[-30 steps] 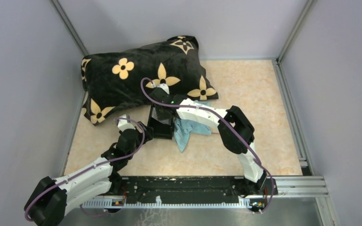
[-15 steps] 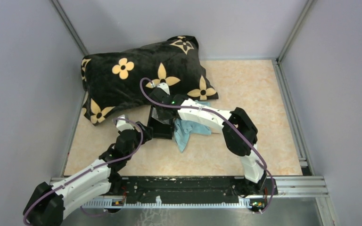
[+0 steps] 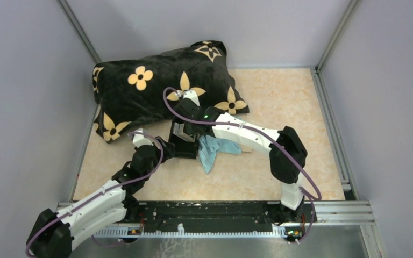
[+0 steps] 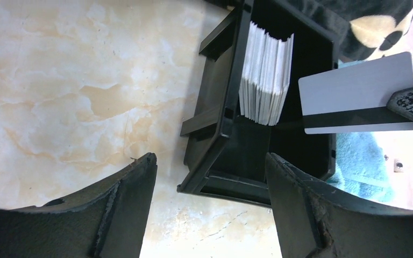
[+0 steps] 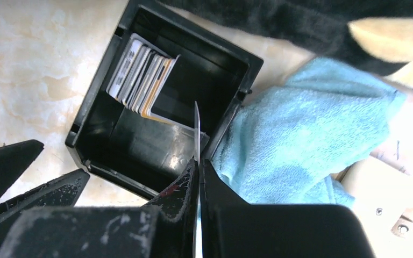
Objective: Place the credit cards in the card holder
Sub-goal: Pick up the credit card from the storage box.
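Note:
The black card holder [image 3: 184,146] lies open on the table, with several cards [image 5: 142,80] standing packed together inside it [image 4: 266,75]. My right gripper [image 5: 198,161] is shut on a grey credit card with a dark stripe [image 4: 357,94]. It holds the card upright over the holder's open compartment [image 5: 140,145], near the wall on the cloth side. From its own wrist camera that card shows edge-on [image 5: 197,126]. My left gripper [image 4: 209,166] stands open at the holder's near left corner [image 4: 204,177], with nothing between its fingers.
A light blue cloth [image 3: 212,148] lies crumpled against the holder's right side. A big black pillow with yellow flowers [image 3: 156,86] fills the far left, just behind the holder. A pale beige flat piece [image 5: 387,188] shows beside the cloth. Grey walls enclose three sides.
My right jaws have closed tight on the grey card. The right wrist has shifted slightly toward the pillow and its elbow has swung right. The left arm has barely moved.

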Tool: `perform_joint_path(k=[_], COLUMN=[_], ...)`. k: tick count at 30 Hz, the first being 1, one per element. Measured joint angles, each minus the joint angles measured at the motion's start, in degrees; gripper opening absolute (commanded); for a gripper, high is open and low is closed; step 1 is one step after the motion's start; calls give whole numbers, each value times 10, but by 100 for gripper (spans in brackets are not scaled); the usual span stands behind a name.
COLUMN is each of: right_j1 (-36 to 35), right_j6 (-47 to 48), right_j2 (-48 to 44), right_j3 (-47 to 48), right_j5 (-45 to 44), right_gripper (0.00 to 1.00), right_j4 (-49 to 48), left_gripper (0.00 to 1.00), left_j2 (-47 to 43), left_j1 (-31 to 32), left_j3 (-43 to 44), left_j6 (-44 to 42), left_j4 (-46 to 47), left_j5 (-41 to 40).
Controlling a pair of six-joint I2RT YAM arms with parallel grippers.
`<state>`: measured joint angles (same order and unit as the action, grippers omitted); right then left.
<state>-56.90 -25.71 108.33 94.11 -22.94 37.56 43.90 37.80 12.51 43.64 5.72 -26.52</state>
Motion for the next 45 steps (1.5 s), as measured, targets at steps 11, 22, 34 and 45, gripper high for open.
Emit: perform_joint_path(k=[11,22,34,45], right_j1=[0,73,150,181], right_j6=[63,110,115,95], right_j2=[-106,-367,-439,-439], right_j3=[-83,-267,-365,-386], right_j5=[-7,143,404,525], right_gripper=[0,0,0,0], right_j4=[-40,-82,-90,-127], left_gripper=[82,80,77,74], left_j2=[7,57,146,196], left_j1=[1,1,1,1], left_j3=[75,139,174,193], left_j6=[-39,-147,-235,-269], left_j4=[-22,64,175,194], left_j5=[8,197,500,633])
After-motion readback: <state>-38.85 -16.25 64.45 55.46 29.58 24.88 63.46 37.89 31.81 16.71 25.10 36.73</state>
